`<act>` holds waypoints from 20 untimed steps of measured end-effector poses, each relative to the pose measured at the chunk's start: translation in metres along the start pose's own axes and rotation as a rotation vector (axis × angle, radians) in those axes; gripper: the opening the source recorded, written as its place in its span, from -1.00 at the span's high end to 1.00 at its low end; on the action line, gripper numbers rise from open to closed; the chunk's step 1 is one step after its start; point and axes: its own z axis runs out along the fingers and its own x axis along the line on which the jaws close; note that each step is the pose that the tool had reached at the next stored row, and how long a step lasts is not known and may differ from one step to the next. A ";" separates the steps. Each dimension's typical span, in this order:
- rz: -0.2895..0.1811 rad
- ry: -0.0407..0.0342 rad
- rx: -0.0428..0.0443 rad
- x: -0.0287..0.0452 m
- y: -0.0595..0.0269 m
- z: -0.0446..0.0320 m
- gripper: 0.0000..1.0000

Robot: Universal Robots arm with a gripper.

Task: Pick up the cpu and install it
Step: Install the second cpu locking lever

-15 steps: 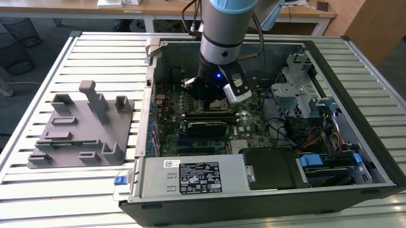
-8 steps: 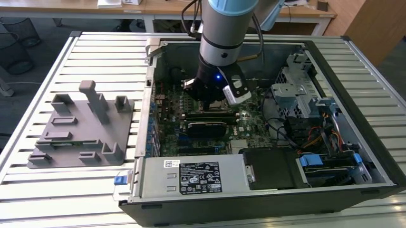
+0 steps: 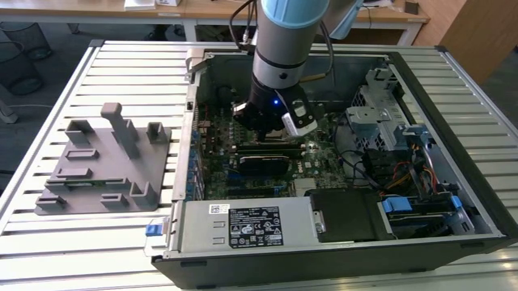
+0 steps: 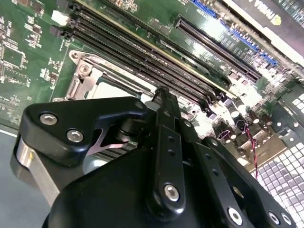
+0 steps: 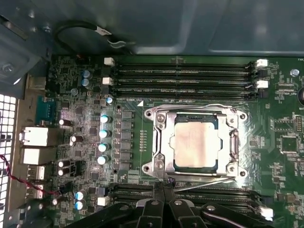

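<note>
Exterior view: the arm reaches down into the open case (image 3: pixel 202 57), which lies on its side on the slatted bench (image 3: pixel 121 66) so the board (image 3: pixel 324 160) faces up and can be reached from above. The hand (image 3: pixel 271 130) sits low over the middle of the board, wrist upright, a posture suited to work straight down on the socket area. A grey fixture (image 3: pixel 101 163) with slots and posts stands on the bench at the exterior view's left, well apart from the case; it appears to serve as a parts holder.

Second wrist view: the hand (image 4: pixel 161 92) is seen from behind, its black links drawn together to a narrow tip just above the socket (image 4: pixel 90 78). The tips appear shut or nearly so, with nothing visible between them. The pale top of the cpu (image 4: pixel 118 88) shows beyond the hand, inside the frame.

First wrist view: the cpu (image 5: pixel 195 144) lies flat and square in the socket (image 5: pixel 161 142), its metal top exposed through the frame opening. The frame sits down around it and the thin lever wire runs along the frame edge; whether it is latched cannot be told. The hand (image 5: pixel 164 183) tip stands just beside the near edge of the frame, not touching the cpu. Judgement: the chip appears seated and the hand carries nothing.
</note>
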 end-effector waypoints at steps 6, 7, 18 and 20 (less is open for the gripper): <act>-0.001 0.0000 -0.0063 0.0028 -0.0028 0.0036 0.79; -0.001 -0.0001 -0.0079 0.0031 -0.0030 0.0040 0.79; -0.003 -0.0005 -0.0368 0.0032 -0.0051 0.0076 0.79; -0.003 -0.0006 -0.0372 0.0032 -0.0055 0.0084 0.79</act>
